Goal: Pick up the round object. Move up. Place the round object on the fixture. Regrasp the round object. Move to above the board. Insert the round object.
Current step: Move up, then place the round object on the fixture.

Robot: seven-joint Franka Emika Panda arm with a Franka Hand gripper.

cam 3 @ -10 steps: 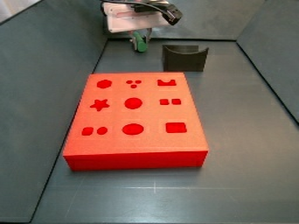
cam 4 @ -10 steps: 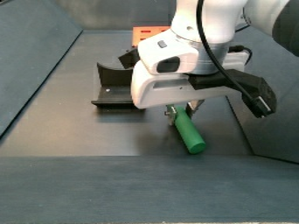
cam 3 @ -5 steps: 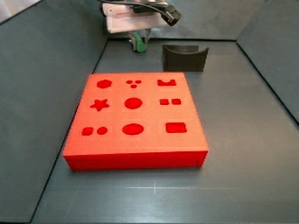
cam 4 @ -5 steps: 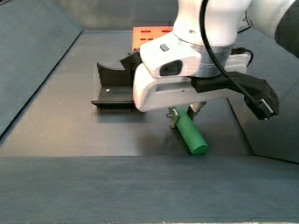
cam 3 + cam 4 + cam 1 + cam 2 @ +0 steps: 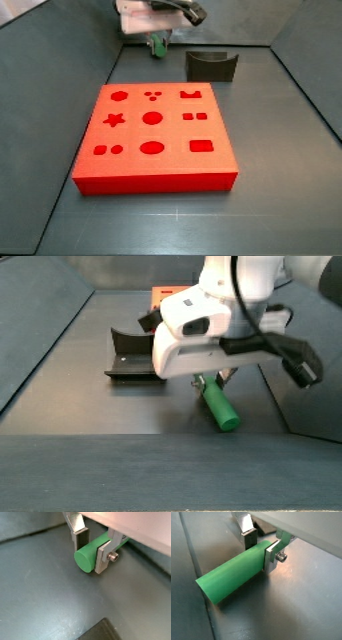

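Gripper sits clamped on the round object, both finger plates pressed against its sides near one end, so most of the green peg juts out past the pads (a long lever). It hangs low beside the fixture, on the side away from the board. Held so far off-centre, the peg may pivot or slide in the pads during lifting, then reach the notch crooked.

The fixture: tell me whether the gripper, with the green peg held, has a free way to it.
Probably yes. The gripper has its fingers closed on the round object, and in a side view only bare floor lies between it and the fixture.
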